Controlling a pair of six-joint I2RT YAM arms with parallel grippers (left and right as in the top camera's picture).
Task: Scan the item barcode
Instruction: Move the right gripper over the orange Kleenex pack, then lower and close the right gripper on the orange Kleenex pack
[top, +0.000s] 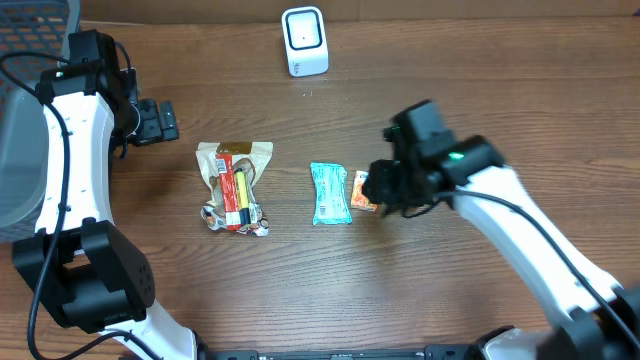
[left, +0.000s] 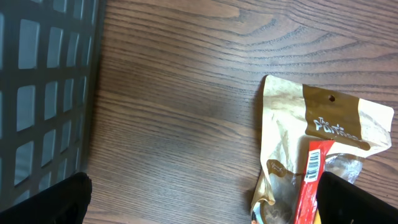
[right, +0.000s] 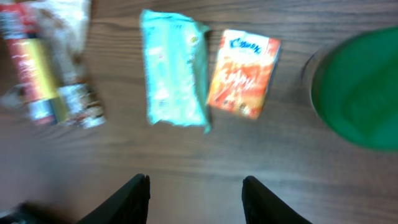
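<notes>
Three items lie in a row on the wooden table: a gold pouch (top: 234, 172) with a red and yellow stick pack (top: 238, 190) on it, a teal packet (top: 330, 193), and an orange tissue pack (top: 362, 190). The white scanner (top: 304, 40) stands at the far edge. My right gripper (top: 385, 190) hovers just right of the orange tissue pack. In the blurred right wrist view my right gripper (right: 196, 190) is open and empty, short of the teal packet (right: 174, 68) and orange tissue pack (right: 244, 73). My left gripper (left: 202, 205) is wide open, with the gold pouch (left: 292, 137) by its right finger.
A grey mesh basket (left: 43, 93) stands at the table's left edge, beside the left arm. A round green object (right: 357, 87) sits right of the orange pack in the right wrist view; the right arm hides it from overhead. A barcode shows on the red stick pack (left: 314, 168).
</notes>
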